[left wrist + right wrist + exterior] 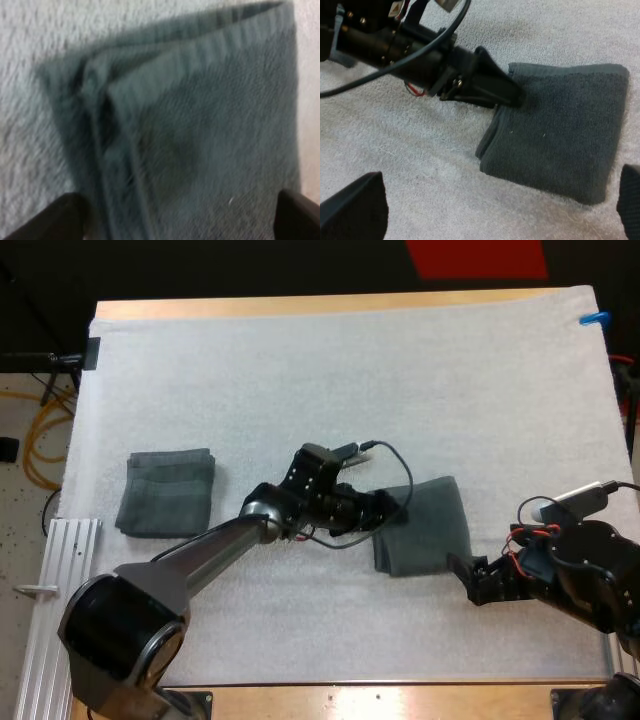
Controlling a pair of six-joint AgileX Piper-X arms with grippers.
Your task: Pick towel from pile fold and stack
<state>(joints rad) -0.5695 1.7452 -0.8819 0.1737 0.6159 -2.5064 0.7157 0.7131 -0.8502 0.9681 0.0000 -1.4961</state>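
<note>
A dark grey-green towel [428, 528], folded into a rectangle, lies on the white mat right of centre. My left gripper [392, 508] is at its left edge. In the left wrist view the gripper [182, 220] is open, its fingers [62, 220] standing wide apart on either side of the towel [200, 130], whose layered folded edges show. My right gripper [462, 568] sits just off the towel's near right corner, open with nothing in it [500, 195]. The towel [565, 135] lies just ahead of it, with the left gripper [512, 95] touching the far edge.
A neatly folded stack of towels [165, 492] rests on the mat [330, 380] at the left. A ribbed metal rail [45, 580] runs along the table's near left edge. Open mat stretches across the far half.
</note>
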